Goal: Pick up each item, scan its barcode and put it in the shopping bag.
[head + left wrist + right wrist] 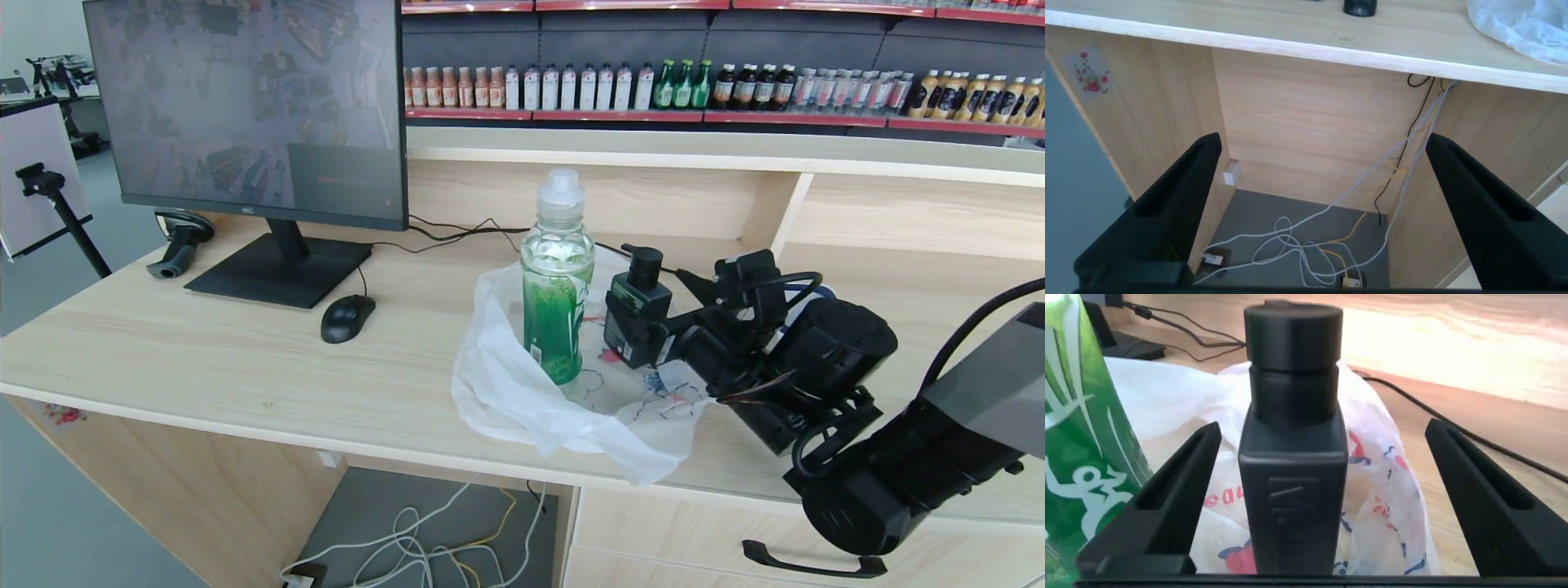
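Black bottle (635, 306) stands upright on the spread plastic of the shopping bag (506, 392), just to the right of the tall green drink bottle (558, 302), which also stands on the bag. My right tool (1323, 433) is level with it and open wide. One finger lies on each side of the bottle's body, and neither appears to touch it. The bottle's long axis runs straight up, across the line between my fingers, so I judge that closing would catch its flat sides squarely. My right arm is by far the nearer. My left tool (1323, 143) hangs open below the front edge of the desk (245, 359), well apart from the bag. The bottle is squarish and dark, with a narrower neck and a round black cap. It has a pale label patch low on one face, perhaps the barcode, though I cannot tell.
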Motion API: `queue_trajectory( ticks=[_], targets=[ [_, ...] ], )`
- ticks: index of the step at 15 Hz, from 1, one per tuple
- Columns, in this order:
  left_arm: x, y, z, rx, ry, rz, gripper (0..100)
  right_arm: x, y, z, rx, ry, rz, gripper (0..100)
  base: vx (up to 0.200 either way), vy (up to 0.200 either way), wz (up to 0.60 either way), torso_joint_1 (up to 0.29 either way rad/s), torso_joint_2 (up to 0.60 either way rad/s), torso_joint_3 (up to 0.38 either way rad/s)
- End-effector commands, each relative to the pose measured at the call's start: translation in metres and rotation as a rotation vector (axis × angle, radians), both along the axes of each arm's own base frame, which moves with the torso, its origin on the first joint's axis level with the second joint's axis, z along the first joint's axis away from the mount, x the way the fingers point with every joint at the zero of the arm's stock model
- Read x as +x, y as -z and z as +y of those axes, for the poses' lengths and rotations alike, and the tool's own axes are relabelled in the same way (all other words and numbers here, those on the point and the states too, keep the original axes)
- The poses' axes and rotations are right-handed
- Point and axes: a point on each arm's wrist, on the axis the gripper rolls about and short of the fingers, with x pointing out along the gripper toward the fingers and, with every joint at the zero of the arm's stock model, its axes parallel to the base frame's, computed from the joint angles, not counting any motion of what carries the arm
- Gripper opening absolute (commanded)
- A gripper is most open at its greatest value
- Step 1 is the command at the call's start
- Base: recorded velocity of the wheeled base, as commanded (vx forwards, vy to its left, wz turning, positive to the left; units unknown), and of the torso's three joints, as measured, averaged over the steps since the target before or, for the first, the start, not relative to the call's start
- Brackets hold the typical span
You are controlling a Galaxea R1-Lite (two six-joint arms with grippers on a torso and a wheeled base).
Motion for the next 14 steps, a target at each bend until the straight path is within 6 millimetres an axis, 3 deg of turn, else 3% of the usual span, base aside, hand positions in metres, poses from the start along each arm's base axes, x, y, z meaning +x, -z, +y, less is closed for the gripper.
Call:
queue_trajectory(
  ticks=[1, 2, 4, 6, 9, 12, 14],
  targets=[
    [0.000, 0.000, 0.000, 0.000, 0.000, -0.001, 100, -0.013, -0.020, -0.011, 0.020, 0.012, -0.040, 100, 0.000, 0.000, 0.00, 0.000, 0.00, 0.000],
    [0.000, 0.000, 0.000, 0.000, 0.000, -0.001, 100, -0.016, -0.024, -0.013, 0.025, 0.015, -0.051, 100, 0.000, 0.000, 0.00, 0.000, 0.00, 0.000],
    [0.000, 0.000, 0.000, 0.000, 0.000, -0.001, 100, -0.044, -0.035, -0.031, 0.021, 0.027, -0.051, 100, 0.000, 0.000, 0.00, 0.000, 0.00, 0.000],
    [0.000, 0.000, 0.000, 0.000, 0.000, -0.001, 100, -0.085, -0.036, -0.053, 0.009, 0.034, -0.025, 100, 0.000, 0.000, 0.00, 0.000, 0.00, 0.000],
    [0.000, 0.000, 0.000, 0.000, 0.000, -0.001, 100, -0.151, -0.013, -0.087, -0.032, 0.041, 0.083, 100, 0.000, 0.000, 0.00, 0.000, 0.00, 0.000],
    [0.000, 0.000, 0.000, 0.002, 0.000, -0.001, 100, -0.183, -0.030, -0.101, 0.025, 0.040, -0.024, 100, 0.000, 0.000, 0.00, 0.000, 0.00, 0.000],
    [0.000, 0.000, 0.000, -0.003, 0.000, 0.001, 100, -0.217, -0.033, -0.117, 0.005, 0.036, -0.006, 100, 0.000, 0.000, 0.00, 0.000, 0.00, 0.000]
  ],
)
